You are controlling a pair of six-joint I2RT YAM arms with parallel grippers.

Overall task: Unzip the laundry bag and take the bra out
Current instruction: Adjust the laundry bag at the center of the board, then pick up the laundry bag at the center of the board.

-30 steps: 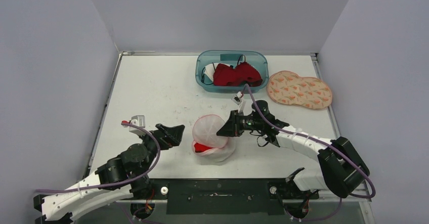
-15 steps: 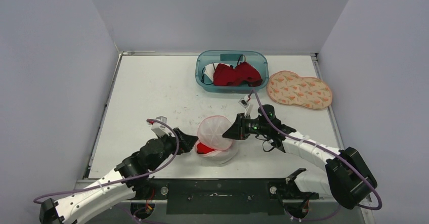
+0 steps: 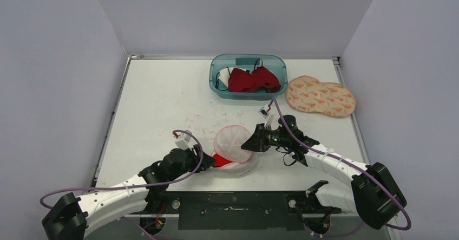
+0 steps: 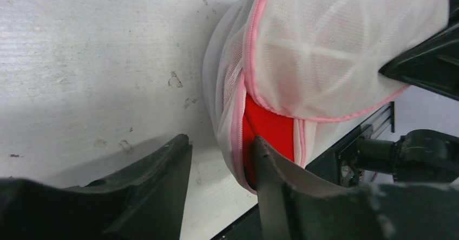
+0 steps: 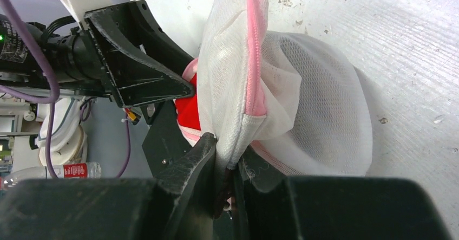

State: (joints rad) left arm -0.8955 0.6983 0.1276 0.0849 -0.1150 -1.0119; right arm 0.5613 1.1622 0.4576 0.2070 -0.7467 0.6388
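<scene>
The left gripper (image 4: 219, 142), jaws apart, straddles the laundry bag's (image 3: 234, 145) left rim, touching the red bra (image 4: 268, 129) inside its opening; the right gripper (image 3: 248, 142), at the bag's right, pinches its raised mesh; blue tub (image 3: 213, 73) beyond

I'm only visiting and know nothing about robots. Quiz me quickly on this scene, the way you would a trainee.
1. True or false: the right claw is pinching the mesh laundry bag.
2. The garment showing inside the bag is: A blue, B red, C green.
3. Fill in (near/far): the teal bin stands at the table's ___ edge.
Key: 1 true; 2 B; 3 far.
</scene>
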